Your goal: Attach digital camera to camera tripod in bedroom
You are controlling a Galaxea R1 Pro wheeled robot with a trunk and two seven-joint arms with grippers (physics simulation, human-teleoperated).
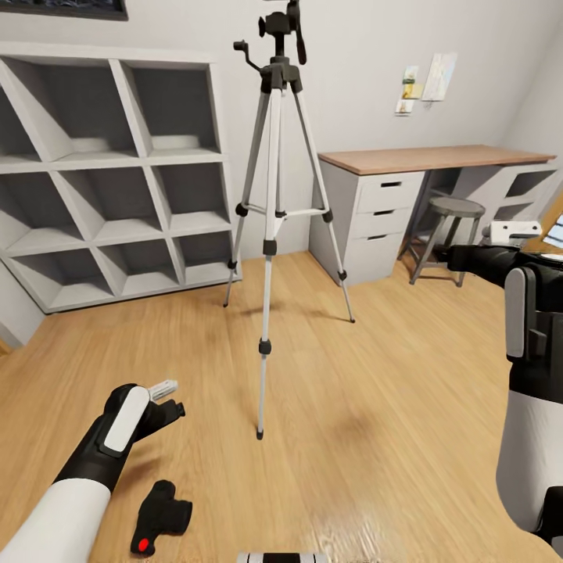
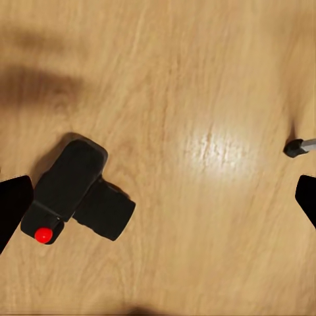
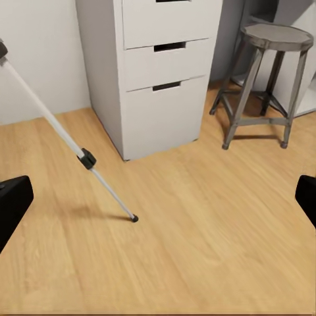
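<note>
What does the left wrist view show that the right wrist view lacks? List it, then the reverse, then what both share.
Left wrist view alone: the digital camera lying on the floor, its red dot facing up, with one tripod foot tip at the edge. Right wrist view alone: a white drawer unit, a grey stool, and a longer stretch of a camera tripod leg down to its foot. Both share the wood-plank floor and dark fingertips spread at the picture's sides, so each pincer is open and empty.
</note>
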